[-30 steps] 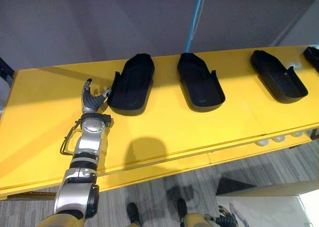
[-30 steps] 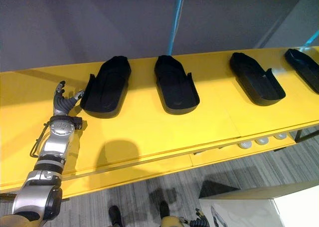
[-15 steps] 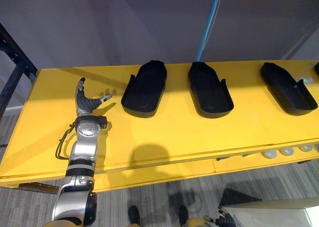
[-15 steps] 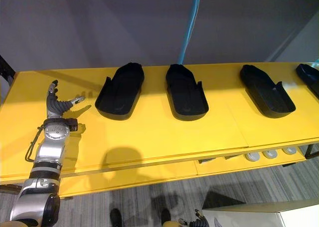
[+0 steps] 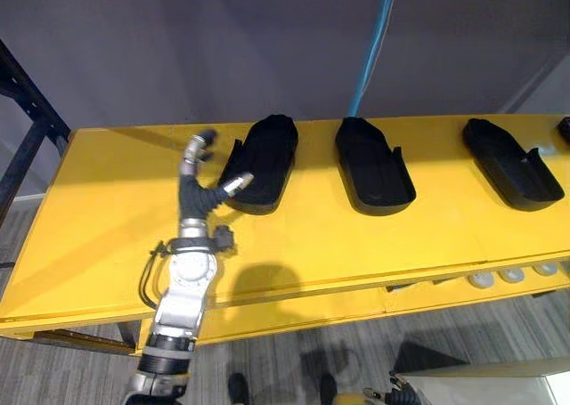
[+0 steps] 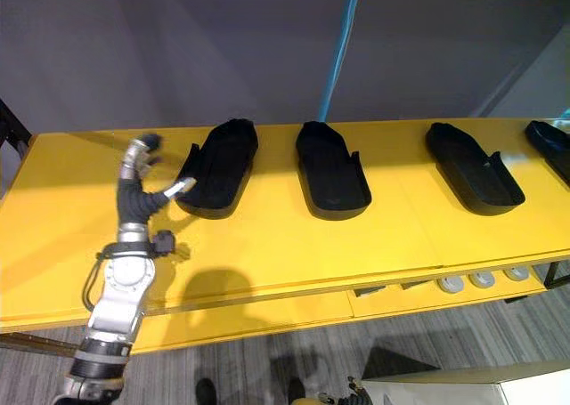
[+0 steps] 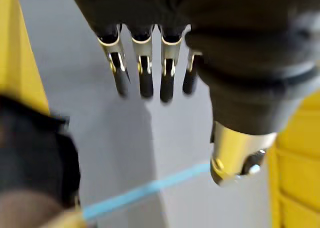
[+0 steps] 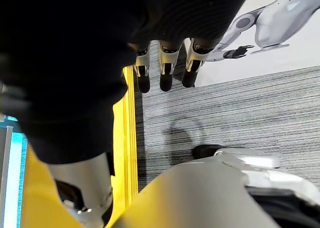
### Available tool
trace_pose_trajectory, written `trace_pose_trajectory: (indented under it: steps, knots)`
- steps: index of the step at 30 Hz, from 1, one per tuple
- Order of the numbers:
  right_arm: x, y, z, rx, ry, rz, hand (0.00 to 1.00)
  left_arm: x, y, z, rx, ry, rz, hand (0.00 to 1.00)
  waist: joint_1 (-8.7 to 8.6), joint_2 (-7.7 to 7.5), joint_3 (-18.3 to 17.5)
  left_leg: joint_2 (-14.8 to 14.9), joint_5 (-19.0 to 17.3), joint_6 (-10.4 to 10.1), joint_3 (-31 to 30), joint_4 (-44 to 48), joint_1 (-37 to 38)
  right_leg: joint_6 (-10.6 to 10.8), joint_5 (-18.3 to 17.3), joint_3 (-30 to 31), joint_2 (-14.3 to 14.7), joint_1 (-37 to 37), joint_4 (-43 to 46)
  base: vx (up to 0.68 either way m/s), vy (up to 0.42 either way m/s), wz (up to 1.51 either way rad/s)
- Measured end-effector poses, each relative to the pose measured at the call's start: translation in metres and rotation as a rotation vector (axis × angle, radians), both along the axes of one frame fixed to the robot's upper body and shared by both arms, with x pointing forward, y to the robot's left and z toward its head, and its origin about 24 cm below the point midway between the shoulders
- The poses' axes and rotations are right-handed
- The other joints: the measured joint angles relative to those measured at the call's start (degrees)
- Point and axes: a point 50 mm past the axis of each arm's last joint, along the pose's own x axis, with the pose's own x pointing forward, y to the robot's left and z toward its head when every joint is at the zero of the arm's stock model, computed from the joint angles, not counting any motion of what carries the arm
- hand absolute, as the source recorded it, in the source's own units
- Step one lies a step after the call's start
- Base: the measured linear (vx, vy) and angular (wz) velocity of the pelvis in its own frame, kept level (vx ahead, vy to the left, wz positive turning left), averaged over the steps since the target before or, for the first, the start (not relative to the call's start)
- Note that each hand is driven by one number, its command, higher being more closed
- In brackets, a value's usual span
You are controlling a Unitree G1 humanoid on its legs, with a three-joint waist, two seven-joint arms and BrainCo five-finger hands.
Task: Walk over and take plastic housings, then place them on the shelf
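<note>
Left eye view: black plastic housings lie in a row along the back edge of the yellow shelf (image 5: 107,245), open sides up, well apart from one another. The leftmost housing (image 5: 263,160), the second housing (image 5: 374,165) and the third housing (image 5: 512,160) sit there; a fourth housing (image 6: 552,147) shows at the right end. They already lie where the task wants them.

The left hand (image 5: 200,187) is raised above the shelf just beside the leftmost housing, fingers straight and spread, thumb out toward its rim, holding nothing. Contact between thumb tip and rim is possible, but not settled from this angle.

The right hand (image 8: 165,62) hangs low over the floor, fingers relaxed, empty.

This fits the left hand lifting away after a release.
</note>
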Motion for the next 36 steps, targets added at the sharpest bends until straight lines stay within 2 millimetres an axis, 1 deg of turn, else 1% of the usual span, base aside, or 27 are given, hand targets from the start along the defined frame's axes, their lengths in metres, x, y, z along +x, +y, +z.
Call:
trace_pose_trajectory:
  steps: [1, 3, 7, 9, 12, 15, 22, 27, 36]
  knots:
    - [0.0, 0.0, 0.0, -0.002, 0.0, 0.002, 0.0, -0.004, -0.007, -0.007, 0.002, 0.024, -0.037, 1.0, 0.05, -0.01, -0.16, 0.04, -0.12, -0.03, 0.4, 0.0, 0.3, 0.0, 0.0, 0.49, 0.05, -0.16, 0.02, -0.03, 0.016, -0.15]
    - [0.0, 0.0, 0.0, -0.009, 0.002, 0.016, 0.0, -0.01, -0.015, -0.019, 0.008, 0.065, -0.071, 1.0, 0.06, 0.02, -0.35, 0.07, -0.35, -0.1, 1.16, -0.02, 0.76, -0.24, -0.17, 1.09, 0.03, -0.21, 0.02, -0.04, 0.02, -0.17]
    - [0.001, 0.001, 0.0, -0.011, 0.002, 0.028, 0.0, -0.018, -0.026, -0.033, 0.036, 0.126, -0.139, 1.0, 0.03, 0.04, -0.57, 0.06, -0.54, -0.19, 1.48, -0.02, 0.76, -0.05, -0.3, 1.35, -0.02, -0.44, 0.06, -0.02, 0.013, -0.06]
    - [-0.002, 0.001, -0.001, -0.01, 0.015, 0.027, 0.0, -0.024, -0.034, -0.044, 0.07, 0.169, -0.182, 1.0, 0.05, 0.02, -1.41, 0.05, -0.74, -0.31, 1.52, -0.02, 0.57, 0.16, -0.45, 1.44, -0.03, -0.63, 0.03, 0.0, 0.0, 0.0]
    - [-0.002, 0.002, -0.002, -0.009, 0.019, 0.027, 0.0, -0.027, -0.042, -0.053, 0.099, 0.201, -0.214, 1.0, 0.13, 0.04, -1.81, 0.04, -0.82, -0.32, 1.59, 0.0, 0.55, 0.3, -0.49, 1.62, -0.02, -0.64, 0.0, 0.01, 0.001, 0.0]
    - [0.004, 0.002, -0.001, -0.009, 0.004, 0.031, 0.0, -0.027, -0.046, -0.065, 0.142, 0.253, -0.225, 1.0, -0.01, 0.11, -2.14, 0.06, -1.07, -0.44, 2.09, 0.02, 0.55, 0.55, -0.3, 2.16, 0.02, -0.72, -0.5, 0.03, 0.005, -0.09]
    - [0.009, 0.002, 0.001, -0.01, -0.008, 0.033, 0.0, -0.022, -0.044, -0.085, 0.192, 0.355, -0.2, 1.0, -0.1, 0.11, -2.15, 0.16, -1.32, -0.65, 2.84, 0.2, 0.48, 0.57, -0.28, 2.54, 0.08, -0.78, -0.59, 0.03, 0.003, -0.05]
    - [0.009, 0.002, 0.001, -0.011, -0.009, 0.032, 0.0, -0.013, -0.042, -0.089, 0.238, 0.376, -0.162, 1.0, -0.15, 0.14, -2.15, 0.23, -1.33, -0.67, 2.95, 0.01, 0.25, 0.58, -0.27, 2.63, 0.11, -1.58, -0.52, -0.02, 0.004, -0.01]
    - [0.009, 0.002, 0.001, -0.024, -0.012, 0.022, 0.0, -0.009, -0.04, -0.085, 0.187, 0.359, -0.087, 1.0, -0.13, 0.2, -2.13, 0.26, -1.57, -0.91, 3.05, 0.05, -0.45, 0.65, -0.18, 2.73, 0.13, -2.21, -0.8, 0.0, 0.0, 0.0]
